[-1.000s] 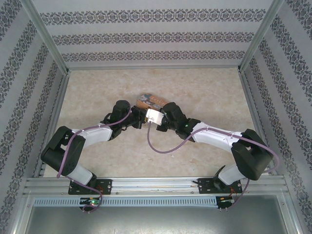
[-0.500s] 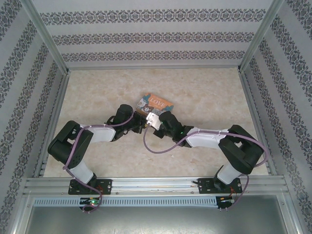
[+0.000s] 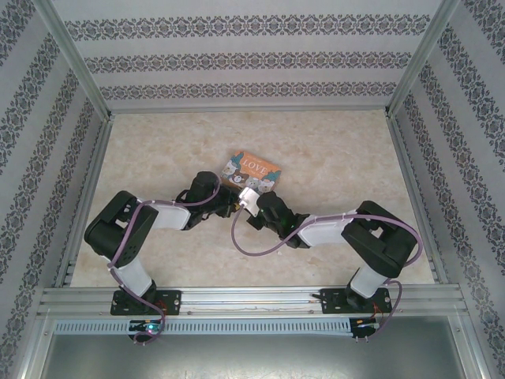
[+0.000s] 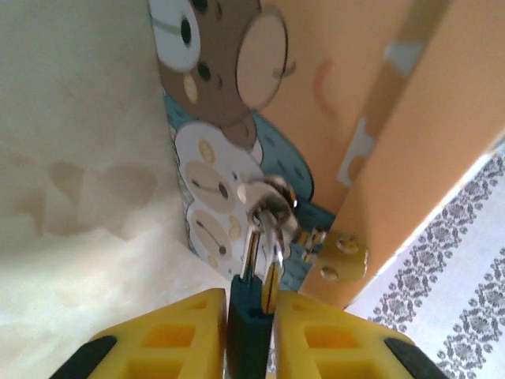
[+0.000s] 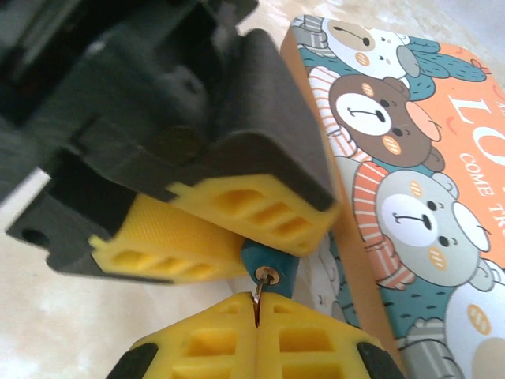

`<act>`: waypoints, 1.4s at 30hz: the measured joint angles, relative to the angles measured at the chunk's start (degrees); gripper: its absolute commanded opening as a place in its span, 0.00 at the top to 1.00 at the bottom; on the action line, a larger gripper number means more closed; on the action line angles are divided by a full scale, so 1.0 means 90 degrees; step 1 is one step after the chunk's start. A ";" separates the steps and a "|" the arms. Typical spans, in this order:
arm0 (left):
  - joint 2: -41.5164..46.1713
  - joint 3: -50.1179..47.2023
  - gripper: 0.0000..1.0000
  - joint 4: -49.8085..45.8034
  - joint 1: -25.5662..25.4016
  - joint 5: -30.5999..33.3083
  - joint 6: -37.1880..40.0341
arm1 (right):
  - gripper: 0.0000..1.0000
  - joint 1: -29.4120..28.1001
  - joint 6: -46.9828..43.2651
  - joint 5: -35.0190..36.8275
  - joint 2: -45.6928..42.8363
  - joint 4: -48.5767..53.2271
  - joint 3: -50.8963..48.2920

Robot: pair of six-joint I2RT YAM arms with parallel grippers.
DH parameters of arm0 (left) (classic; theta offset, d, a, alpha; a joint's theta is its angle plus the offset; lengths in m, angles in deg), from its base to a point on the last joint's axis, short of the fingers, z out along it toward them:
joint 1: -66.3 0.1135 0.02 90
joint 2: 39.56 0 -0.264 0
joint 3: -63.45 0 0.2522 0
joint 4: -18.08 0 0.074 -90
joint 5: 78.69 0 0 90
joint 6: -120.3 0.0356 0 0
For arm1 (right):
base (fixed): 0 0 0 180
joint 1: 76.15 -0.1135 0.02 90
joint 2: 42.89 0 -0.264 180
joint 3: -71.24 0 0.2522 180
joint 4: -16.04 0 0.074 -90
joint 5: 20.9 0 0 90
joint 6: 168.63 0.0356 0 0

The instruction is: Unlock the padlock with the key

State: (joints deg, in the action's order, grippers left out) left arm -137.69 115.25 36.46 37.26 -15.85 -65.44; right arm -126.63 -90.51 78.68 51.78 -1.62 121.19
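Left gripper [image 4: 251,306] was clamped on the padlock [image 4: 249,335], the teal body pinched between its yellow pads [image 4: 173,332]. The shackle [image 4: 252,241] ran straight out ahead of the fingertips to the side of the tin [image 4: 410,118]. Right gripper [image 5: 257,320] was pressed shut on the key [image 5: 258,303]. The key's tip met the keyhole [image 5: 268,275] just ahead of that gripper, on the padlock's end face. How deep it sat could not be told.

So the turn was the step in hand, and it looked delicate. The right wrist should roll about the key's own line, with a light push inward and no sideways lean, since a key that thin would likely slip or bend. The left gripper needed to hold firm against the twist so the padlock did not spin with it.

Compared with a second earlier, both arms had sunk toward the bench, carrying the grippers with them. The tin's picture lid on the bench [image 3: 339,150], mostly covered before, lay open to view beyond the grippers.
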 measured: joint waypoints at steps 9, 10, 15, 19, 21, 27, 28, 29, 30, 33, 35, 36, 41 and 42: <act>0.0636 0.0070 0.51 -0.0962 -0.0053 0.0090 0.0809 | 1.00 -0.0046 0.0525 -0.0022 0.0002 -0.0408 -0.0206; 0.0806 0.0100 0.47 -0.1161 -0.0046 0.0143 0.0950 | 1.00 -0.0046 0.0590 -0.0022 0.0000 -0.0464 -0.0245; 0.1603 0.0410 0.39 -0.2280 0.0032 0.0435 0.1780 | 1.00 -0.0041 0.0962 -0.0068 0.0000 -0.0714 -0.0440; 0.2040 0.0712 0.36 -0.3094 0.0083 0.0801 0.2497 | 1.00 -0.0019 0.1345 -0.0146 -0.0044 -0.0913 -0.0585; 0.2251 0.0794 0.35 -0.3470 0.0124 0.1027 0.2856 | 1.00 0.0015 0.1588 -0.0189 -0.0109 -0.1025 -0.0675; 0.2664 0.1047 0.32 -0.4376 0.0206 0.1724 0.3820 | 1.00 0.0141 0.2358 -0.0272 -0.0243 -0.1375 -0.0964; 0.2713 0.1098 0.32 -0.4464 0.0211 0.1819 0.3963 | 1.00 0.0172 0.2477 -0.0284 -0.0255 -0.1430 -0.1013; 0.2776 0.1154 0.31 -0.4566 0.0219 0.1943 0.4141 | 1.00 0.0185 0.2630 -0.0287 -0.0267 -0.1498 -0.1078; 0.2854 0.1192 0.29 -0.4646 0.0228 0.2067 0.4325 | 1.00 0.0219 0.2773 -0.0291 -0.0287 -0.1591 -0.1146; 0.3128 0.1248 0.26 -0.4823 0.0240 0.2448 0.4823 | 1.00 0.0274 0.3162 -0.0299 -0.0389 -0.1751 -0.1326; 0.3325 0.1256 0.26 -0.4903 0.0240 0.2688 0.5139 | 1.00 0.0357 0.3434 -0.0338 -0.0471 -0.1802 -0.1430; 0.3432 0.1260 0.26 -0.4952 0.0240 0.2817 0.5306 | 1.00 0.0408 0.3577 -0.0357 -0.0522 -0.1829 -0.1489; 0.3859 0.1277 0.25 -0.5049 0.0240 0.3339 0.5986 | 1.00 0.0821 0.4282 -0.0583 -0.0816 -0.1984 -0.1809; 0.3946 0.1277 0.25 -0.5059 0.0240 0.3439 0.6103 | 1.00 0.0920 0.4425 -0.0670 -0.0879 -0.2004 -0.1894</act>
State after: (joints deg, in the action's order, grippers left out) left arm -102.17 126.75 -9.07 39.43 15.10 -10.52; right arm -118.34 -50.68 72.65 43.87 -19.65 104.14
